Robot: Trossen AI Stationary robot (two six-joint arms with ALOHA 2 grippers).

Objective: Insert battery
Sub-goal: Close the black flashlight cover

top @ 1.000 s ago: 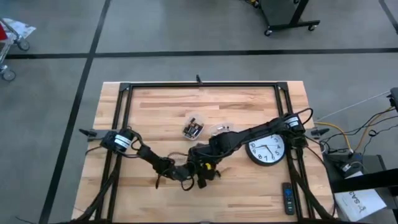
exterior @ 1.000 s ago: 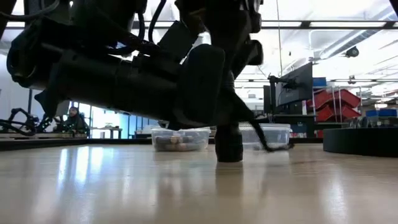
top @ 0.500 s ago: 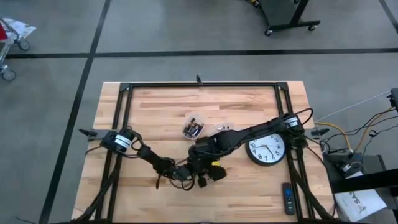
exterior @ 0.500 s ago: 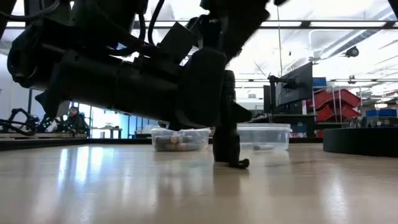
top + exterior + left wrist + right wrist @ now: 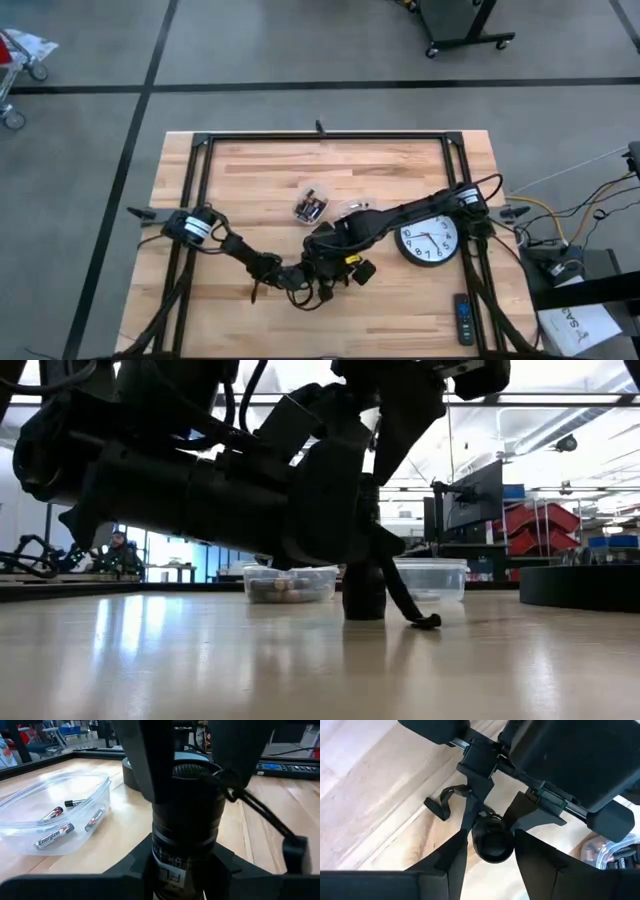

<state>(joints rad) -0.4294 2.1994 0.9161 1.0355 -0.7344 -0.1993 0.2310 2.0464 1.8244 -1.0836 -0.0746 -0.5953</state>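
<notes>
Both end effectors meet at the desk's (image 5: 400, 170) near middle. I see the left end effector (image 5: 187, 827) gripping a black flashlight (image 5: 186, 820), which stands upright on the wood with its strap (image 5: 410, 605) trailing to the right. My right end effector (image 5: 487, 845) sits over the flashlight's top, fingers (image 5: 452, 860) apart on either side of it, not touching it. Batteries (image 5: 52, 836) lie in a clear tub (image 5: 30, 805) farther off, and a clock (image 5: 430, 240) lies flat to the right.
</notes>
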